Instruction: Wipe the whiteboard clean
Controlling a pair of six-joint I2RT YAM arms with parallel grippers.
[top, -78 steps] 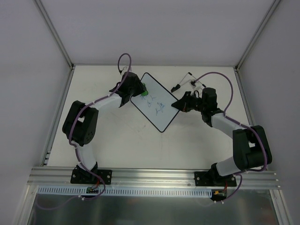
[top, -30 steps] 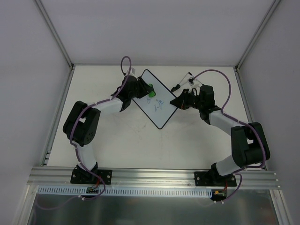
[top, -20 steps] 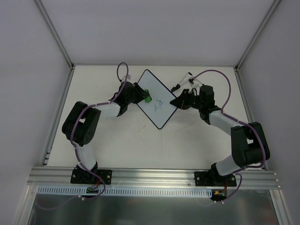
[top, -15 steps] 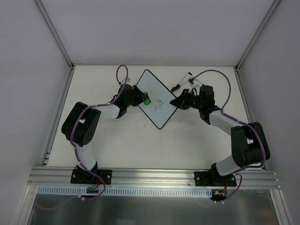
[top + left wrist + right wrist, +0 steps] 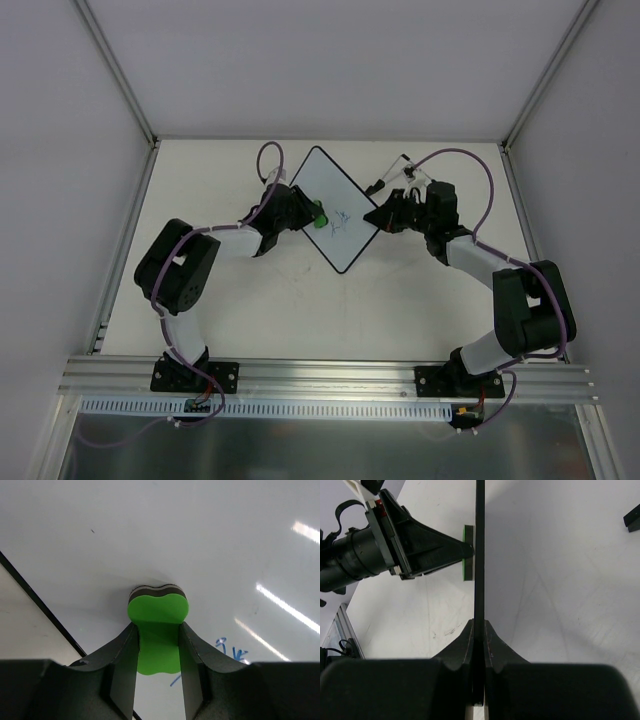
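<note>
The whiteboard (image 5: 341, 250) lies corner-on at the surface's (image 5: 250, 300) far middle. The left end effector (image 5: 305, 213) is clamped on a green eraser (image 5: 318, 215), pressed to the board's left half, with blue scribbles (image 5: 338, 222) just right of it. The right end effector (image 5: 378, 222) is pinched together on the board's right corner. Small black bits (image 5: 378, 186) lie beyond
</note>
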